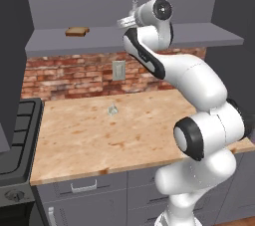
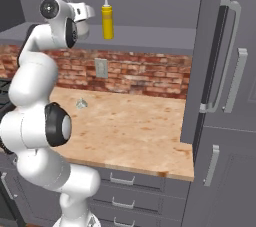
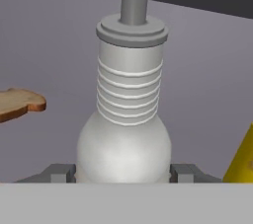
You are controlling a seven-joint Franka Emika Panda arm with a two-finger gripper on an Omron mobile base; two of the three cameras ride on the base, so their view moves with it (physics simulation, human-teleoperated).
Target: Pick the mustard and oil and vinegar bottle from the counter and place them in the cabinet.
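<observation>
**Second bottle at the cabinet, not yet released**

Nearest, the surface (image 1: pixel 99 140) holds neither task bottle; a tiny clear glassy object (image 1: pixel 112 110) sits on it below the cabinet. Up at cabinet height, the end effector (image 3: pixel 123 171) is clamped on the bulbous base of the oil and vinegar bottle (image 3: pixel 127 119), a dark finger pressed to each side. The bottle stands upright inside the cabinet (image 2: pixel 150 33); whether its base touches the cabinet floor I cannot tell. Just beside it, the mustard (image 2: pixel 107 18) already stands in the cabinet, so that half looks done. A slice of bread (image 1: pixel 76 31) lies farther along the cabinet floor. What remains, I judge, is setting down, letting go, and withdrawing.
</observation>
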